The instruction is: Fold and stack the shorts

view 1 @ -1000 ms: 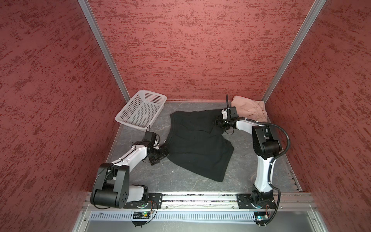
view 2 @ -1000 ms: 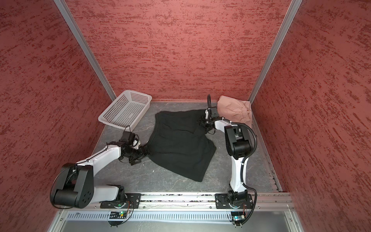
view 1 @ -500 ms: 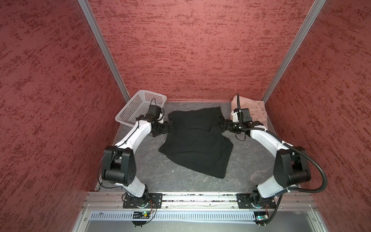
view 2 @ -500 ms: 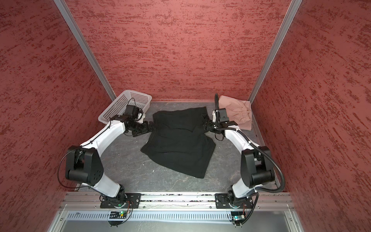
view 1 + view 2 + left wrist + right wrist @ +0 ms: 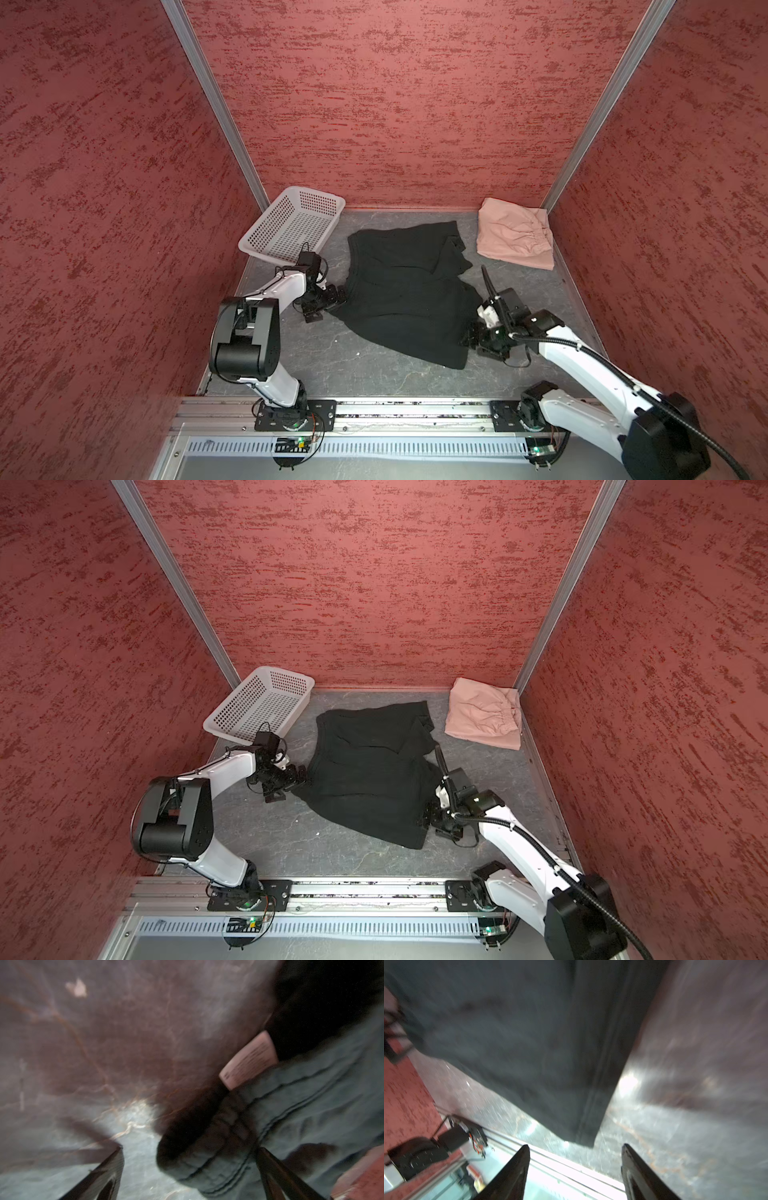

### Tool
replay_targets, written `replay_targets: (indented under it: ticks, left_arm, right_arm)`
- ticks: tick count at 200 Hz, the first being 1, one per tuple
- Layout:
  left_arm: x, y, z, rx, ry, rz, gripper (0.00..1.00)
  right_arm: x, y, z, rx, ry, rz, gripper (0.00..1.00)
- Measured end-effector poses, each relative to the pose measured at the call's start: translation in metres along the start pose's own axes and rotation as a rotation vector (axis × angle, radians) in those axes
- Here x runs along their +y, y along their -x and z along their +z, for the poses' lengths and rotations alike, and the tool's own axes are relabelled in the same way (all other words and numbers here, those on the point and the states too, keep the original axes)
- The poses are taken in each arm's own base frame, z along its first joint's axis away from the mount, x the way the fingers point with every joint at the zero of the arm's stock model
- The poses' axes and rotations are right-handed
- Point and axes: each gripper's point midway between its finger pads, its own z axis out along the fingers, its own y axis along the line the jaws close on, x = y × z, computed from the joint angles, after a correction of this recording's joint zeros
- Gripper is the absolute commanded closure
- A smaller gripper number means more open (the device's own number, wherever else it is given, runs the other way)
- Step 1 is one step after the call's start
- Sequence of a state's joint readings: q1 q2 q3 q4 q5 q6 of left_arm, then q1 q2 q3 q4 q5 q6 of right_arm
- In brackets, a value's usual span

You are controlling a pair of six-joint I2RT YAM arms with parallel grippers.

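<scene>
Black shorts (image 5: 407,299) lie unfolded mid-worktop (image 5: 332,365), pink shorts (image 5: 515,239) folded in its far right corner; left jaws and right jaws, spread empty at opposite edges, risk pinching one layer and skewing the fold.

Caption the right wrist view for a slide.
Open right claw facing a corner of the black shorts lying on the grey table.

The left hand (image 5: 330,304) has pulled back to the black shorts' (image 5: 399,299) left edge. The right hand (image 5: 469,343) has dropped to their near right corner.
</scene>
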State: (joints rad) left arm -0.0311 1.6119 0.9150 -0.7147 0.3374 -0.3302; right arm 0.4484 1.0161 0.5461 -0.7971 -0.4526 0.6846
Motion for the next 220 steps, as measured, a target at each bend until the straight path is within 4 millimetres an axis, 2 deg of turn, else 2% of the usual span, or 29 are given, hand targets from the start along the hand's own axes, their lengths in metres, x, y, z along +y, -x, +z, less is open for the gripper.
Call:
replay_targets:
  ticks: [17, 34, 88, 122, 144, 164, 220]
  left_arm:
    - [-0.001, 0.001, 0.0, -0.011, -0.023, -0.009, 0.0]
    - [-0.001, 0.0, -0.001, -0.034, -0.042, -0.013, 0.01]
    - [-0.006, 0.006, 0.0, -0.084, -0.089, -0.006, 0.08]
    - [-0.007, 0.007, 0.001, -0.102, -0.105, 0.003, 0.11]
    - [-0.009, 0.007, 0.002, -0.116, -0.116, 0.004, 0.16]
    - [-0.009, 0.007, 0.004, -0.122, -0.118, -0.002, 0.28]
    - [-0.019, 0.003, 0.01, -0.119, -0.109, 0.026, 0.33]
  right_arm:
    - [-0.013, -0.019, 0.017, 0.06, -0.027, 0.041, 0.35]
    - [-0.02, -0.027, 0.028, 0.089, -0.041, 0.075, 0.35]
    - [-0.004, -0.011, 0.036, 0.017, 0.015, 0.094, 0.38]
    - [-0.003, -0.001, 0.039, -0.049, 0.044, 0.129, 0.56]
    - [-0.011, 0.003, 0.039, -0.088, 0.014, 0.149, 0.81]
    - [-0.021, 0.005, 0.038, -0.111, -0.034, 0.173, 0.98]
    - [-0.023, 0.013, 0.031, -0.146, -0.089, 0.173, 1.0]
